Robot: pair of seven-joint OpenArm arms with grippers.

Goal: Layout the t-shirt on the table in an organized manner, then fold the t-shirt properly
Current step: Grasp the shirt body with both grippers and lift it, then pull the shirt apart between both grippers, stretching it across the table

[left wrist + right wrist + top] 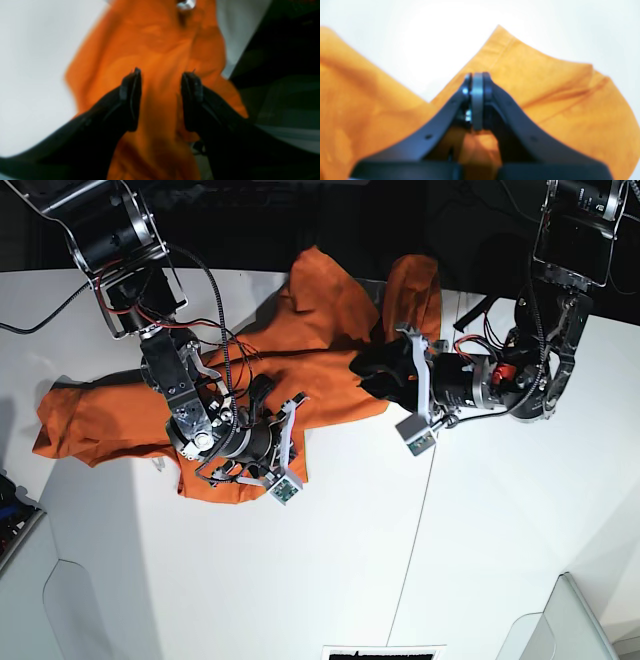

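Note:
The bright orange t-shirt (320, 330) lies crumpled across the far part of the white table (350, 560), one end reaching the left edge and one sleeve bunched at the back. My left gripper (163, 72) is open and hovers over the shirt (155, 45), nothing between its fingers; in the base view it (363, 370) points left over the shirt's right part. My right gripper (477, 75) is shut, its pads meeting just over the shirt (545, 87). No cloth shows between the pads. In the base view its arm (240, 442) sits on the shirt's front edge.
A thin dark seam (425, 510) runs down the table. Cables (225, 340) trail from the arms over the shirt. The table's far edge meets a dark background (250, 220). Grey bin edges show at the bottom left (15, 530) and bottom right (575, 620).

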